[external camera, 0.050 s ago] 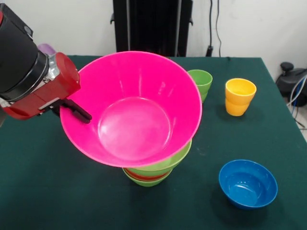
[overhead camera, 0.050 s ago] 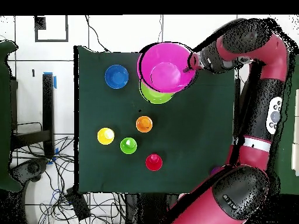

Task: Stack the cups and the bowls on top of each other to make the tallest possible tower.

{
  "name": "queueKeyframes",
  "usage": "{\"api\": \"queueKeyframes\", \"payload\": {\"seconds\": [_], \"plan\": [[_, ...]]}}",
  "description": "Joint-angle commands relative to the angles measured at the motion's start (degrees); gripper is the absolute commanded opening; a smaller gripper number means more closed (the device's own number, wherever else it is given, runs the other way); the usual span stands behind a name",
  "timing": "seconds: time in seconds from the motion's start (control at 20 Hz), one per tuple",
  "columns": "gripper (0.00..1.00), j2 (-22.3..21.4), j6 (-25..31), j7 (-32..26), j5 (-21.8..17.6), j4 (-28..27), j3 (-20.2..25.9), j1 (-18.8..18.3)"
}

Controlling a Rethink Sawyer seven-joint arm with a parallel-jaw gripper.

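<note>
We are in a robotics lab: a red and black robot arm (overhead camera, 0.050 s ago: pixel 257 87) reaches over a green-clothed table (external camera, 0.050 s ago: pixel 43 191), loose cables (overhead camera, 0.050 s ago: pixel 64 192) trail across the pale tiled floor (overhead camera, 0.050 s ago: pixel 111 32), and a black stand (external camera, 0.050 s ago: pixel 152 26) backs against a bare white wall (external camera, 0.050 s ago: pixel 249 24).

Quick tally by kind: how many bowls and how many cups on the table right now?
Bowls: 5 (pink bowl, large green bowl, red-orange bowl, small green bowl, blue bowl)
Cups: 5 (yellow cup, light green cup, orange cup, red cup, purple cup, mostly behind the arm)
Total: 10
</note>
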Motion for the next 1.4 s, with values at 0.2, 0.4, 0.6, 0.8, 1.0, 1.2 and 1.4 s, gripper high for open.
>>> {"api": "queueKeyframes", "payload": {"seconds": [0.2,0.4,0.6,0.8,1.0,1.2,1.4], "plan": [[0.0,-2.77,-1.11,-12.12,2.86,9.24,-4.39,-0.62],[0.0,-2.95,-1.53,-10.98,3.85,10.99,-4.35,-1.19],[0.0,-3.4,-3.22,-11.07,4.54,13.2,-4.26,-1.82],[0.0,-3.95,-4.99,-11.04,4.62,15.23,-4.04,-2.18],[0.0,-4.11,-5.7,-10.37,4.6,14.99,-3.65,-1.66],[0.0,-4.36,-6.66,-10.39,5.0,15.0,-3.29,-1.81],[0.0,-4.03,-8.38,-10.89,5.26,14.61,-2.87,-1.8]]}}
